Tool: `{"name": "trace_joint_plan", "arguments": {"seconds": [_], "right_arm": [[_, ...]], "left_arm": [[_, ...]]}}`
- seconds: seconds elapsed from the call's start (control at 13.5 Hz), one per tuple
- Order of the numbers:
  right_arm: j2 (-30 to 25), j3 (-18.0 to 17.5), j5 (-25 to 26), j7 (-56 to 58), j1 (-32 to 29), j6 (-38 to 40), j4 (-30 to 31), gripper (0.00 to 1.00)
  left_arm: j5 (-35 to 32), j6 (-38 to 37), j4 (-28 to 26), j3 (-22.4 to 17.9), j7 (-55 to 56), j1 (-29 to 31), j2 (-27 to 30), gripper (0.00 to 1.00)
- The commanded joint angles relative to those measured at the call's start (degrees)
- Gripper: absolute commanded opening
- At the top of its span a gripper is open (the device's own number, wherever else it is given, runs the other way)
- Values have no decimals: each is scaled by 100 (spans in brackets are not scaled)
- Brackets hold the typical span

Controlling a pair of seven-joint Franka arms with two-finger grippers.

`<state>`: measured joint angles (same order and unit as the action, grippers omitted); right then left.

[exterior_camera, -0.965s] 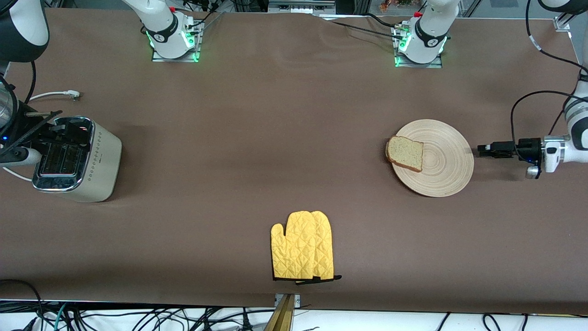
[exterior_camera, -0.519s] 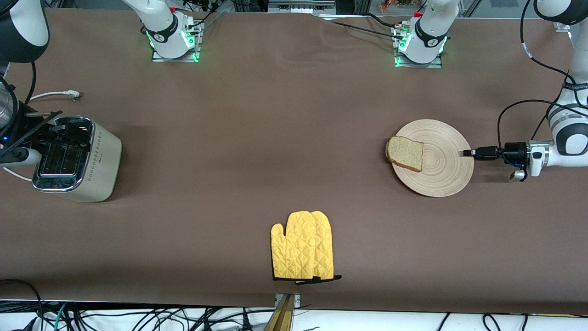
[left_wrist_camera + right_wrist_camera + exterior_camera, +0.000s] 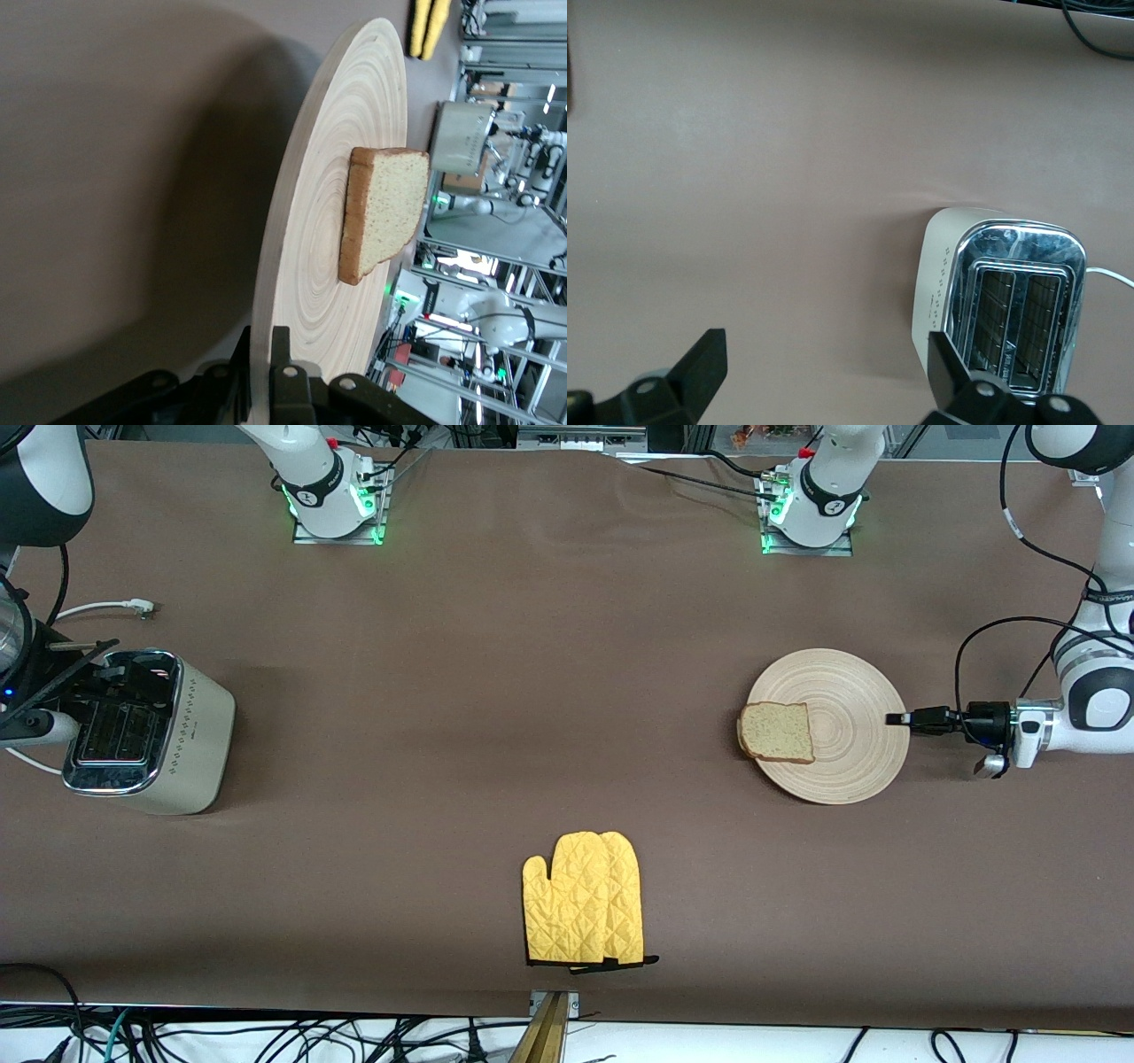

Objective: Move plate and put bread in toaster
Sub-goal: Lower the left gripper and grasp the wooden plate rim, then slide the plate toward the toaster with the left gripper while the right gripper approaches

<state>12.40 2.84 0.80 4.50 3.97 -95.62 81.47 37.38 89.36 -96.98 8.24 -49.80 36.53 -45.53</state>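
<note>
The plate [image 3: 828,726] lay on the desk [image 3: 496,691] toward the left arm's end, the bread [image 3: 777,732] resting on its rim nearest the toaster [image 3: 146,731], which stood at the right arm's end. The left gripper [image 3: 897,719] pinched the plate's edge, fingers [image 3: 288,390] clamped on both faces of the rim. The right gripper [image 3: 824,372] hung spread wide over the toaster; a yellow oven mitt [image 3: 585,899] lay nearer the camera.

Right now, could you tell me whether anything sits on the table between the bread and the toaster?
Nothing visible does. The bread lies on the plate; the oven mitt lies nearer the front camera, off the line to the toaster.
</note>
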Motion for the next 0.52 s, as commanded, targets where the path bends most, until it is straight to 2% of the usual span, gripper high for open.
{"name": "trace_joint_plan", "arguments": {"seconds": [0.0, 0.15, 0.3, 0.45], "right_arm": [[-1, -12, -71, -19, -36, 8, -26, 100], [-1, -12, -71, -28, -36, 26, -26, 100], [-1, -12, -71, -54, -36, 26, -26, 100], [-1, -3, -71, -72, -36, 26, -26, 100]], "left_arm": [[111, -261, 145, 676, 207, -84, 97, 0], [146, -217, 136, 1064, 646, -399, 71, 0], [522, 10, 31, 1101, 691, -1074, 71, 0], [682, 702, -83, 1101, 691, -1742, 44, 0]]}}
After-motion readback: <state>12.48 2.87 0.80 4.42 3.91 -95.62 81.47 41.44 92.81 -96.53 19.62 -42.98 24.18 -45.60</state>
